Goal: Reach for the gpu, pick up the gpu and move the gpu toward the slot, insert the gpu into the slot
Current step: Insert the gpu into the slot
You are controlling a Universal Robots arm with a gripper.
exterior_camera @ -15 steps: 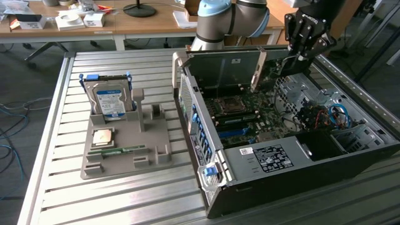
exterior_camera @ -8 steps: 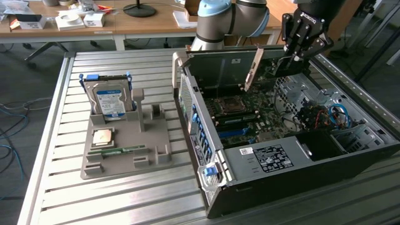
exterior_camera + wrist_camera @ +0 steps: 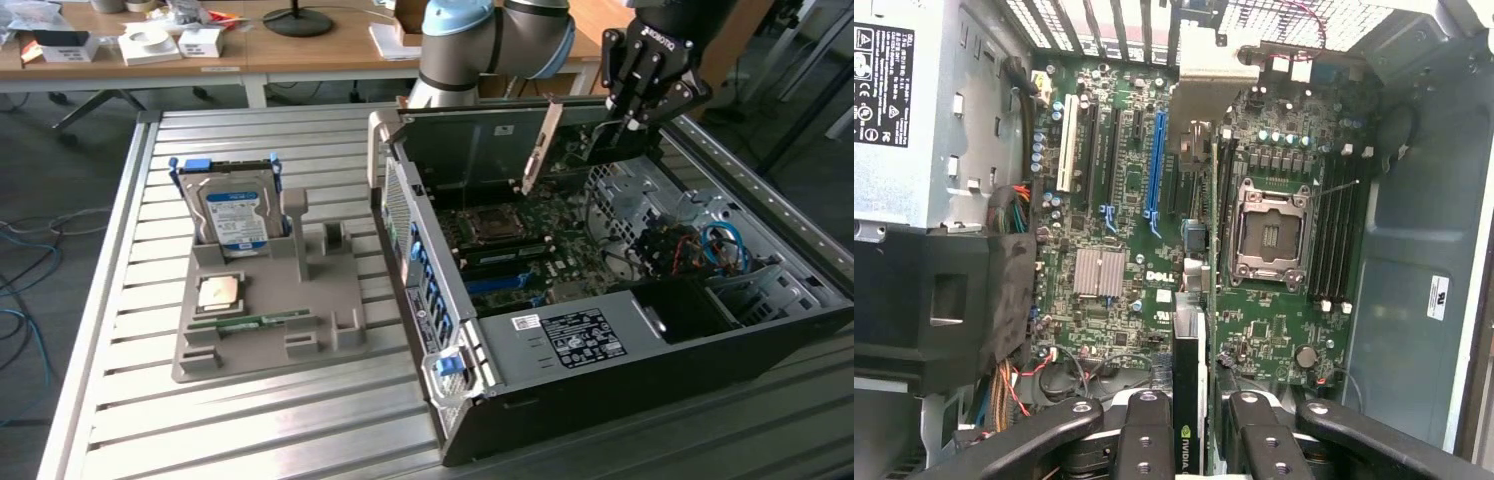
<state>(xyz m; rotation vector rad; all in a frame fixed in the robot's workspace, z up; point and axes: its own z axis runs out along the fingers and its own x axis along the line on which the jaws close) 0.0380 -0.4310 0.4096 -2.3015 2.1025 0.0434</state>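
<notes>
— What sits on the desk [image 3: 267, 420], starting from the exterior view's left?
— A grey holder [image 3: 267, 310] with a hard drive [image 3: 236, 215] standing upright in it. Then comes the open case [image 3: 641, 340].
— And the gpu [image 3: 587, 145]?
— Further right, clamped in the jaws, above the case's far end and the motherboard [image 3: 534, 260].
— The slot [image 3: 1097, 150]?
— It's on the board, apart from the card.

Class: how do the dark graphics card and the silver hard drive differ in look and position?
The thin dark gpu with pale bracket is gripped by the black pincer over the open black computer case; the silver, blue-labelled hard drive stands in a grey holder. The gpu is dark and slimmer, the hard drive silver and thicker. Both are flat rectangles.
</notes>
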